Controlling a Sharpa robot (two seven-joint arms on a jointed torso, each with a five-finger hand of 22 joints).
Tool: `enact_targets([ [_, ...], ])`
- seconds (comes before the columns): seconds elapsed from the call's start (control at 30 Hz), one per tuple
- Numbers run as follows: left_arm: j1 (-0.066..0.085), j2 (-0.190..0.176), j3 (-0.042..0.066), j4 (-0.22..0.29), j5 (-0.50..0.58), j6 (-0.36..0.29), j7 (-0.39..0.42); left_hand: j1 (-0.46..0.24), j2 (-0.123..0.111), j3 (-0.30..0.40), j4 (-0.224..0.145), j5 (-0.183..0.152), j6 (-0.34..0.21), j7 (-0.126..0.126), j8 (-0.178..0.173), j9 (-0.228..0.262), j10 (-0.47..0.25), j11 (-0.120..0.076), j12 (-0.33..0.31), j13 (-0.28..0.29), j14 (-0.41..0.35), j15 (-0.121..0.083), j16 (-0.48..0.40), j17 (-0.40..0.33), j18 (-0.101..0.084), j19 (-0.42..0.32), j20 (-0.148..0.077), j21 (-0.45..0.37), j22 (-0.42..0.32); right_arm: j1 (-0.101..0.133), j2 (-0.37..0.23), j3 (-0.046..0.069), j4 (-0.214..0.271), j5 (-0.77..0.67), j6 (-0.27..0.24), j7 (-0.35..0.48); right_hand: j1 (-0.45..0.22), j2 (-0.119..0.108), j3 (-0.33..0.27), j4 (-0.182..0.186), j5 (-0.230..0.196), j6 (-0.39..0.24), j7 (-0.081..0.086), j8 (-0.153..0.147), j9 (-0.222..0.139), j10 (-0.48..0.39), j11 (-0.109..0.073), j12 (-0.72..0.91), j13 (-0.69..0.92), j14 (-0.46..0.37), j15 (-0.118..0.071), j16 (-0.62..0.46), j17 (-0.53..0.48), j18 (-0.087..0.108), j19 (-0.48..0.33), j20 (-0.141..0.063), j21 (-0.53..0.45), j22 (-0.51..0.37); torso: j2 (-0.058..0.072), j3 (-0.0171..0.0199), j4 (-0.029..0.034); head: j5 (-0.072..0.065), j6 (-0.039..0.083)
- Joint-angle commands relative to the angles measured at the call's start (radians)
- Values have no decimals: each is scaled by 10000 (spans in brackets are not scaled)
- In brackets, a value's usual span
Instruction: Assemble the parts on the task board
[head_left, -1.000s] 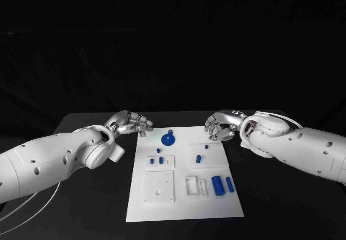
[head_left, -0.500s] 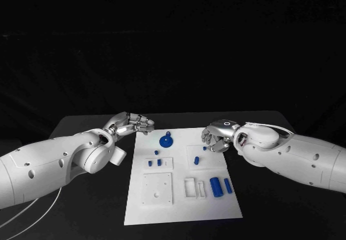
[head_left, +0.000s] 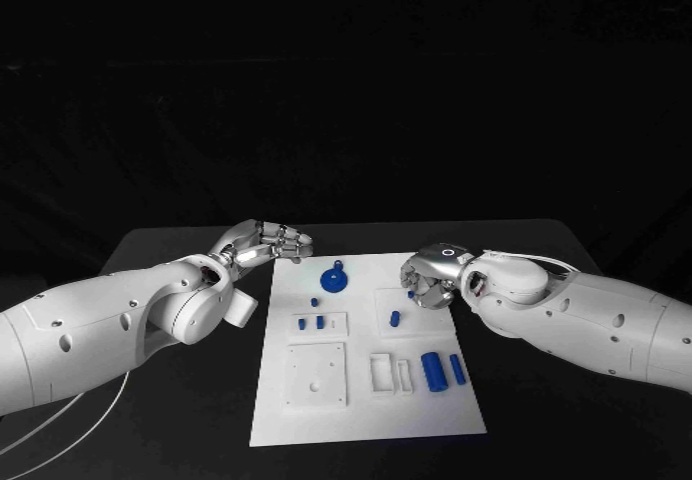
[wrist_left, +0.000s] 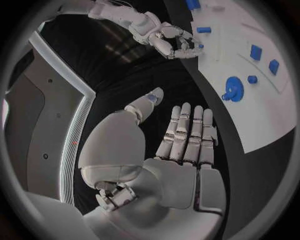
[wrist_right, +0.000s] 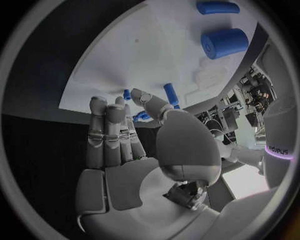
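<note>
The white task board (head_left: 368, 400) lies mid-table. On it are a blue gear (head_left: 333, 280), a small peg (head_left: 316, 301), two small blocks (head_left: 309, 323), a pin (head_left: 395, 318) and two cylinders (head_left: 434, 371). My right hand (head_left: 433, 278) hangs over the board's far right part. In the right wrist view its thumb and fingertips (wrist_right: 119, 102) stand close on either side of a short blue peg (wrist_right: 127, 94), and no grip shows. My left hand (head_left: 267, 243) hovers off the board's far left corner. Its fingers (wrist_left: 187, 130) are stretched out and hold nothing.
The black table (head_left: 173, 400) runs round the board on all sides. A square recessed plate (head_left: 319, 375) and a narrow white slot block (head_left: 387, 373) sit on the board's near half. In the left wrist view the right hand (wrist_left: 169, 40) shows beyond the gear (wrist_left: 234, 90).
My right hand has moved inward and down from the board's far right corner onto the short peg. My left hand has stayed almost in place.
</note>
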Motion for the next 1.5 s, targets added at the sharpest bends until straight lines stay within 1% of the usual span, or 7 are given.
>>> enact_targets([
  [0.03, 8, 25, 8, 40, 223, 59, 238, 68, 7, 15, 53, 66, -9, 104, 73, -19, 54, 72, 28, -18, 46, 79, -6, 18, 22, 64, 29, 33, 22, -33, 71, -35, -44, -426, 55, -189, -84, -72, 108, 23, -100, 96, -12, -21, 6, 60, -53, 56, -6, -84, -35, 92, -25, 315, 88, -47, 76, 49, -1, 4, -3, 1, -14],
  [0.37, 8, 29, 8, 40, 260, 137, 206, 68, 40, 3, 75, 65, 29, 170, 110, -32, 155, 168, 37, -61, 166, 197, 31, 48, 171, 128, 143, 22, 74, -113, 196, -131, -219, -583, 184, -260, -216, -33, 621, 220, -768, 403, -139, 95, 67, 421, -186, 191, 87, -149, -166, 356, -107, 315, 177, -111, 260, 268, -3, 3, -3, 13, -66],
  [0.6, 8, 29, 8, 33, 284, 181, 180, 69, 50, -1, 77, 65, 40, 166, 122, -35, 183, 184, 39, -73, 203, 223, 43, 57, 214, 136, 172, 16, 91, -179, 255, -181, -228, -761, 212, -336, -253, 14, 945, 322, -1250, 698, -263, 211, 137, 696, -288, 317, 253, -178, -261, 523, -168, 315, 188, -124, 378, 391, -6, 1, -8, 14, -93],
  [0.8, 8, 38, 8, 38, 306, 208, 158, 75, 59, 1, 75, 65, 43, 164, 126, -37, 195, 188, 41, -77, 219, 230, 50, 61, 229, 141, 179, 16, 98, -201, 269, -189, -211, -941, 146, -502, -270, 36, 997, 357, -1366, 817, -309, 266, 167, 821, -331, 385, 321, -163, -300, 580, -173, 315, 220, -125, 428, 412, -5, -1, -3, 4, -109],
  [0.87, 8, 34, 8, 35, 306, 226, 147, 79, 67, 2, 74, 66, 45, 163, 128, -38, 200, 190, 40, -80, 228, 233, 52, 63, 239, 144, 184, 15, 102, -208, 288, -197, -208, -1033, 191, -586, -268, 79, 1164, 447, -1626, 1045, -413, 366, 228, 1027, -428, 499, 455, -137, -394, 689, -179, 315, 309, -137, 574, 439, -5, -4, -2, -2, -112],
  [1.1, 8, 35, 8, 33, 306, 237, 145, 101, 79, 5, 58, 70, 51, 158, 135, -41, 217, 197, 40, -89, 250, 245, 59, 69, 268, 150, 199, 13, 117, -252, 310, -215, -159, -1345, 132, -812, -157, 61, 1477, 417, -1715, 1219, -480, 419, 290, 1155, -492, 569, 632, -157, -457, 810, -222, 315, 328, -180, 731, 434, -6, 1, -3, 10, -146],
  [1.5, 7, 50, 8, 18, 312, 242, 172, 119, 93, 7, 43, 84, 57, 153, 143, -45, 233, 203, 36, -102, 273, 256, 65, 75, 298, 163, 214, 12, 134, -259, 296, -212, -78, -1507, -392, -1028, -110, -29, 1686, 371, -1744, 1405, -558, 502, 399, 1320, -573, 666, 848, -156, -534, 943, -269, 315, 357, -225, 889, 426, -8, 3, -2, 33, -147],
])
